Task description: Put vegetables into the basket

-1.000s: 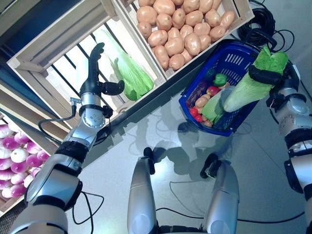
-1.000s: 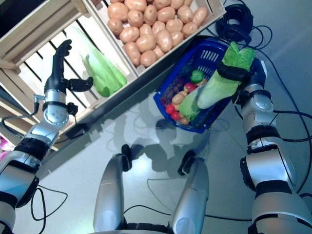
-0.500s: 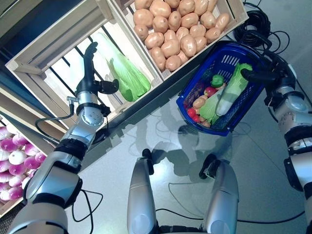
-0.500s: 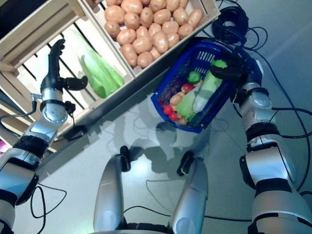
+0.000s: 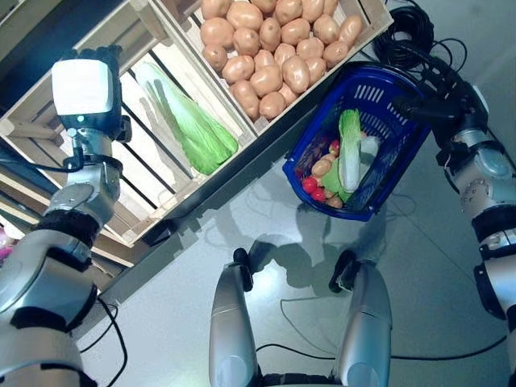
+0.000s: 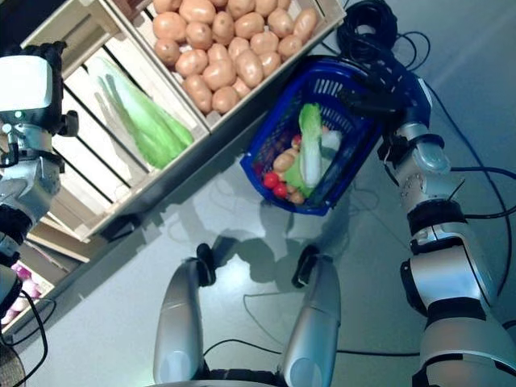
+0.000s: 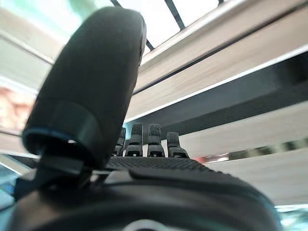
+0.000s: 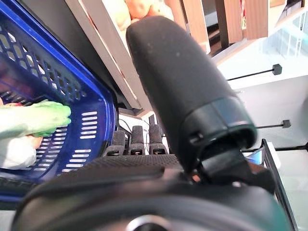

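Observation:
The blue plastic basket [image 5: 393, 83] stands on the floor below the wooden stand. A long pale green cabbage [image 5: 349, 153] lies in it on top of red tomatoes [image 5: 310, 185], a potato [image 5: 322, 168] and other vegetables. My right hand [image 5: 435, 101] is over the basket's far right rim with straight fingers and is empty; its wrist view shows the rim [image 8: 103, 103] and the cabbage's leaf [image 8: 41, 118] past the fingers. My left hand [image 5: 105, 55] is raised at the upper left by the slatted crate's edge, open and empty, with straight fingers [image 7: 144, 139].
The wooden stand [image 5: 234, 165] with slatted crates runs across the top left, its front edge just behind the basket. A green leafy cabbage [image 5: 197, 133] lies in the crate to the right of my left hand. Grey floor lies in front.
My right hand lowered the cabbage into the basket and let go; it now lies there. My left hand drew back from the green cabbage in the crate, up and left. The camera shifted.

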Tool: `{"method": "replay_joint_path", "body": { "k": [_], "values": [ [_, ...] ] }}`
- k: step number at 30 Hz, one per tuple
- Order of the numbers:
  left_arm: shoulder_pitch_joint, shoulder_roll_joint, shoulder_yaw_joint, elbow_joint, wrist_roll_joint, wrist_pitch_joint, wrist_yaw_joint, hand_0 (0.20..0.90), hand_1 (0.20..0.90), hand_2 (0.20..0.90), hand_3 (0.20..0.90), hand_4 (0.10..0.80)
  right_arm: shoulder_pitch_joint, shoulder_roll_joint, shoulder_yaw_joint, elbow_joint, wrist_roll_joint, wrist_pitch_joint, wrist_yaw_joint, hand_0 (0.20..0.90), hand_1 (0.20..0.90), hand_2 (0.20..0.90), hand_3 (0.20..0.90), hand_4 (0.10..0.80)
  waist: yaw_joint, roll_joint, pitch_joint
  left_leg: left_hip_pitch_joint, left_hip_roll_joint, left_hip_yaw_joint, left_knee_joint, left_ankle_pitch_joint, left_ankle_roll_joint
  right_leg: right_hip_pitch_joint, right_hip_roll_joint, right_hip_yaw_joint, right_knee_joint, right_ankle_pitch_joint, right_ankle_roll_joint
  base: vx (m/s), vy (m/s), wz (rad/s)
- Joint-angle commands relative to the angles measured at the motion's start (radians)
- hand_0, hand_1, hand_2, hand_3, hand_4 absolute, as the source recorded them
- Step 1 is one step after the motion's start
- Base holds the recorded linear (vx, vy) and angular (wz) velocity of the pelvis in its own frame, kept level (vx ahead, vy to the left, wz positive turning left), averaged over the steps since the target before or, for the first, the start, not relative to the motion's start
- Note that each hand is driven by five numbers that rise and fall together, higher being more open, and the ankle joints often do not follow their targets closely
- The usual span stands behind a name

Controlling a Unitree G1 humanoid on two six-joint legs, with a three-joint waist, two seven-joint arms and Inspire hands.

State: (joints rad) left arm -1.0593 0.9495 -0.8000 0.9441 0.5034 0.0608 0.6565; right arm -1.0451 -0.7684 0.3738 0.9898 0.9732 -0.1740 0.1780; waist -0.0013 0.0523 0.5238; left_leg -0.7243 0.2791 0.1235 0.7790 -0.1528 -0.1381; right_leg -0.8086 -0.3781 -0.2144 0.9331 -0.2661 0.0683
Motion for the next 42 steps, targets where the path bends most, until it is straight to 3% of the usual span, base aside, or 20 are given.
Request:
{"method": "replay_joint_path", "body": {
  "k": [1, 7, 18, 22, 29, 40, 41, 42],
  "values": [
    [-0.139, 0.127, -0.010, -0.025, 0.127, 0.060, 0.032, 0.900, 0.900, 0.900, 0.900, 0.800, -0.023, -0.117, -0.024, -0.094, 0.100, -0.119, 0.058, 0.900, 0.900, 0.900, 0.900, 0.800, -0.024, 0.014, -0.004, 0.020, 0.052, 0.015, 0.000, -0.077, -0.032, 0.028, -0.032, 0.065, -0.012, 0.001, 0.038, -0.054, 0.113, -0.07],
    [-0.214, 0.152, -0.130, -0.050, 0.205, 0.087, -0.009, 0.900, 0.900, 0.900, 0.900, 0.800, 0.018, -0.156, -0.024, -0.145, 0.155, -0.119, 0.081, 0.900, 0.900, 0.900, 0.900, 0.800, -0.037, 0.012, -0.004, -0.087, 0.066, 0.019, 0.056, -0.095, -0.034, -0.081, -0.045, 0.078, 0.018, 0.013, 0.049, -0.059, 0.121, -0.09],
    [-0.318, 0.164, -0.260, -0.072, 0.306, 0.046, -0.081, 0.900, 0.900, 0.900, 0.900, 0.800, 0.027, -0.192, -0.015, -0.181, 0.221, -0.127, 0.090, 0.900, 0.900, 0.900, 0.900, 0.800, -0.046, 0.008, -0.004, -0.229, 0.072, 0.013, 0.132, -0.114, -0.034, -0.210, -0.063, 0.078, 0.041, 0.045, 0.064, -0.027, 0.064, -0.03],
    [-0.335, 0.159, -0.280, -0.075, 0.339, 0.006, -0.131, 0.900, 0.900, 0.900, 0.900, 0.800, 0.017, -0.195, -0.016, -0.178, 0.225, -0.120, 0.093, 0.900, 0.900, 0.900, 0.900, 0.800, -0.045, 0.007, -0.004, -0.270, 0.074, 0.005, 0.153, -0.119, -0.034, -0.247, -0.068, 0.082, 0.053, 0.050, 0.069, -0.003, 0.013, -0.01],
    [-0.355, 0.152, -0.318, -0.078, 0.307, 0.010, -0.273, 0.900, 0.900, 0.900, 0.900, 0.800, 0.012, -0.202, -0.020, -0.185, 0.248, -0.113, 0.080, 0.900, 0.900, 0.900, 0.900, 0.800, -0.045, -0.006, -0.004, -0.386, 0.077, -0.025, 0.213, -0.133, -0.029, -0.353, -0.072, 0.091, 0.096, 0.051, 0.074, -0.001, 0.004, 0.00],
    [-0.360, 0.106, -0.322, -0.050, 0.136, 0.013, -0.465, 0.900, 0.900, 0.900, 0.900, 0.800, 0.011, -0.187, -0.035, -0.185, 0.254, -0.117, 0.079, 0.900, 0.900, 0.900, 0.900, 0.800, -0.043, -0.026, -0.004, -0.531, 0.068, -0.062, 0.294, -0.145, -0.005, -0.483, -0.075, 0.100, 0.168, 0.045, 0.075, -0.006, -0.006, -0.02],
    [-0.356, 0.103, -0.317, -0.049, 0.110, 0.011, -0.457, 0.796, 0.796, 0.796, 0.796, 0.731, 0.011, -0.184, -0.034, -0.187, 0.254, -0.119, 0.075, 0.900, 0.900, 0.900, 0.900, 0.800, -0.042, -0.027, -0.004, -0.534, 0.067, -0.064, 0.296, -0.145, -0.003, -0.485, -0.074, 0.099, 0.170, 0.044, 0.075, -0.004, -0.036, -0.02],
    [-0.345, 0.096, -0.295, -0.054, 0.043, 0.004, -0.428, 0.300, 0.300, 0.300, 0.300, 0.400, 0.012, -0.180, -0.037, -0.196, 0.255, -0.117, 0.065, 0.900, 0.900, 0.900, 0.900, 0.800, -0.040, -0.029, -0.004, -0.538, 0.066, -0.066, 0.301, -0.146, -0.001, -0.487, -0.074, 0.098, 0.175, 0.042, 0.074, 0.000, 0.000, 0.00]
  ]
}}
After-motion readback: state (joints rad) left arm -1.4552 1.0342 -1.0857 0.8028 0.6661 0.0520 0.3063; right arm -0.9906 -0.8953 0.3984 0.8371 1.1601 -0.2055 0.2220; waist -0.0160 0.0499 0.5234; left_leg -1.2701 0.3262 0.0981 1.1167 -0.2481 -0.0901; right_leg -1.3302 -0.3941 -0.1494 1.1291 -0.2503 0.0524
